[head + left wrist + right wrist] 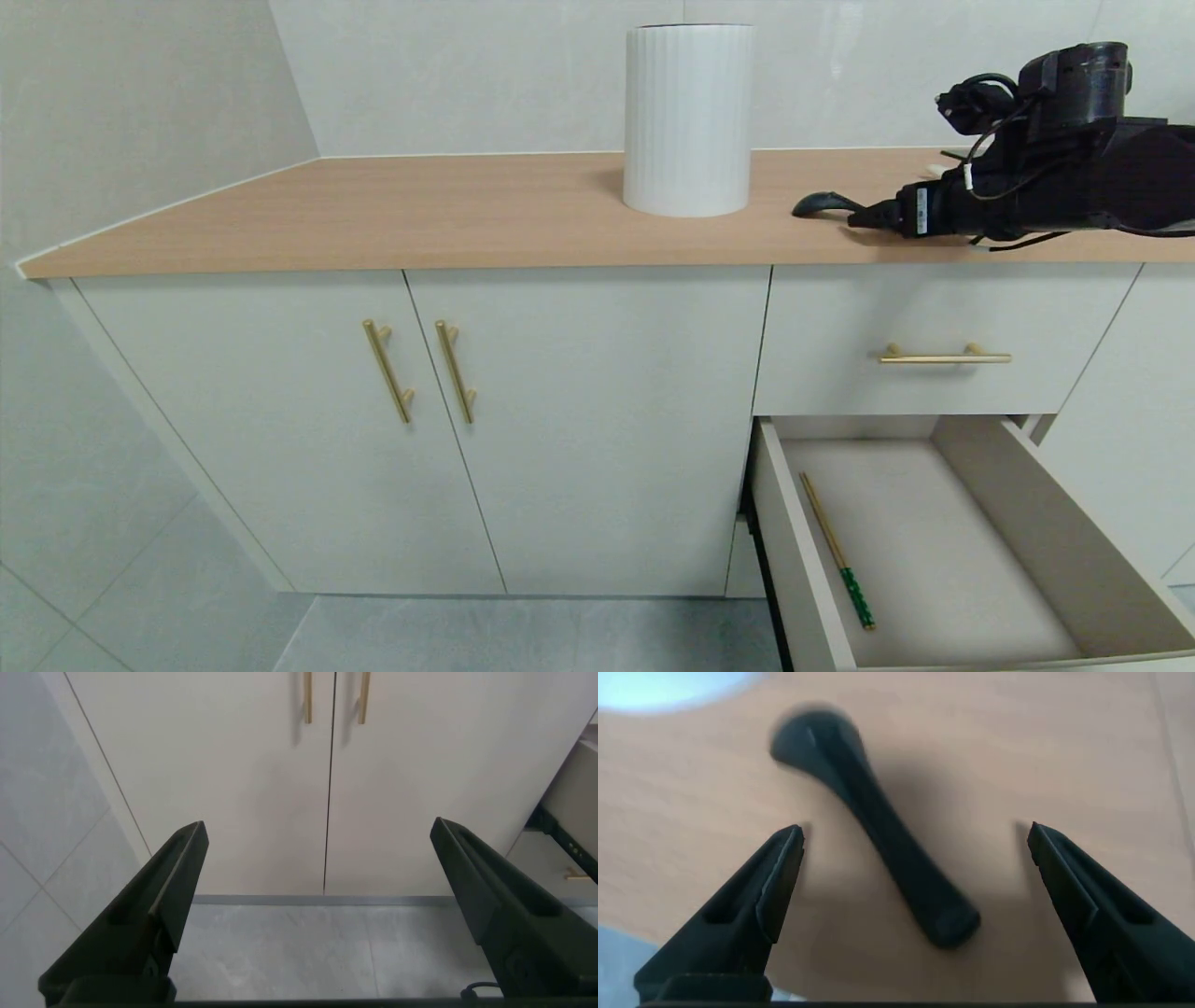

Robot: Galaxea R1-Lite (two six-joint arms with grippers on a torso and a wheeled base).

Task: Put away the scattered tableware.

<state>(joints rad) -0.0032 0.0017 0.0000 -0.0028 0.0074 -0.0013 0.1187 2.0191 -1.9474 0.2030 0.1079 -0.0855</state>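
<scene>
Near the tabletop's (420,215) front edge, toward its right end, the black spoon (868,812) lies flat between the right gripper's (912,835) wide jaws, which should descend squarely over mid-handle before closing.

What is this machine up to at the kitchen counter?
A two-armed robot is tidying tableware. Its right hand is open over a black spoon lying on the wooden countertop, with a finger on either side of the handle, not yet gripping it. Below, a drawer stands pulled out with chopsticks already lying inside. The left hand hangs open and empty, low in front of the cupboard doors.
</scene>
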